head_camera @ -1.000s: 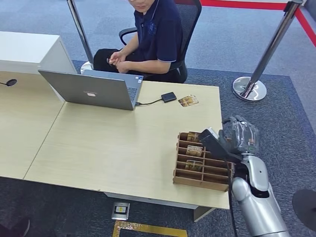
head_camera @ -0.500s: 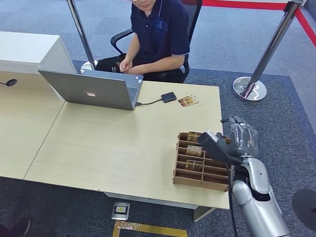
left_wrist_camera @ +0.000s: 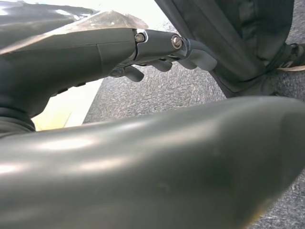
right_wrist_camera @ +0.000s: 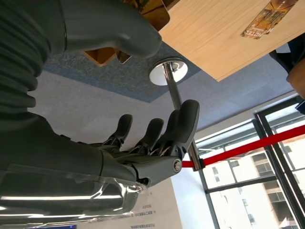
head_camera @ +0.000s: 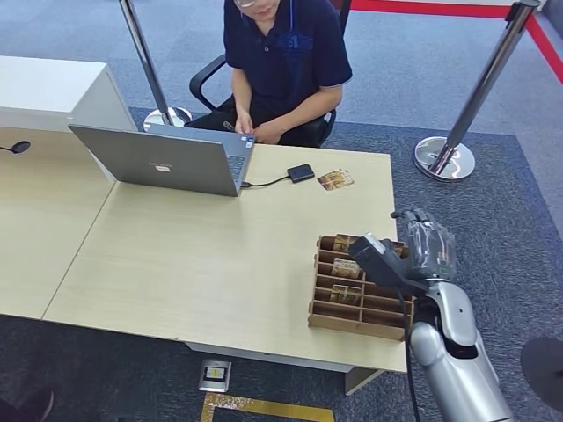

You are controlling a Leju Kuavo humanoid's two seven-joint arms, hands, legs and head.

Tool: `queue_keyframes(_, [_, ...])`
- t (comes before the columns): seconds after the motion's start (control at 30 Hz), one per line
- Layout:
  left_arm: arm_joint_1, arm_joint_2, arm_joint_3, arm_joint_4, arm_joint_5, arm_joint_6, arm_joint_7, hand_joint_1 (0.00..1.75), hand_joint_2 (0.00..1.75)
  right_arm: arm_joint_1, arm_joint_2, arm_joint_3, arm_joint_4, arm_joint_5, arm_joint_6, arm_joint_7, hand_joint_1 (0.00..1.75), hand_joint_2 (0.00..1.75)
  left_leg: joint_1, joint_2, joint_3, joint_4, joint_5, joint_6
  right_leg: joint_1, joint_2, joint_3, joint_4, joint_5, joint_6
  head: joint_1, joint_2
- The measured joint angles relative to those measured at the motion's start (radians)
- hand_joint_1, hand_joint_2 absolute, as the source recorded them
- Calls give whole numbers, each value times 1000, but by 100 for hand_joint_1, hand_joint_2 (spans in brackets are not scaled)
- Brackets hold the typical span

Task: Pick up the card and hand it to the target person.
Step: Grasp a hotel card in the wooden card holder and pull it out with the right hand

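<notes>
A loose card (head_camera: 335,179) lay flat on the wooden table (head_camera: 199,255), near the far edge and well beyond the brown slotted card holder (head_camera: 358,286), which stood at the table's near right corner. Further cards (head_camera: 346,268) sat in the holder's compartments; the head view did not resolve how many. A small black device (head_camera: 301,172) lay just beside the loose card, cabled to an open grey laptop (head_camera: 166,158) farther from the holder. A person (head_camera: 282,66) in a dark blue shirt sat on an office chair at the far side, hands at the table edge by the laptop. The right hand (head_camera: 415,251) hovered over the holder's right end, thumb pointing across the compartments; whether it touched the holder could not be told. The right wrist view showed what the head view did not: the fingers (right_wrist_camera: 179,124) held apart from the thumb (right_wrist_camera: 118,28) with nothing between them, the loose card (right_wrist_camera: 269,16) on the table beyond, and a stanchion base (right_wrist_camera: 169,71) on the carpet. The left hand (left_wrist_camera: 162,52) hung beside the table edge over grey carpet, fingers loosely extended and holding nothing. A chrome stanchion (head_camera: 464,123) stood on the carpet beyond the holder.
</notes>
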Motion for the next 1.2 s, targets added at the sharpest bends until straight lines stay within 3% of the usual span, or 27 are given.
queue_keyframes(1.2, [1,0,0,1,-6,1,0,0,0,25,-1,7,48,12,15,16,83,175,0,0,0,0,0,0,0,0,0,0,0,0,0,0])
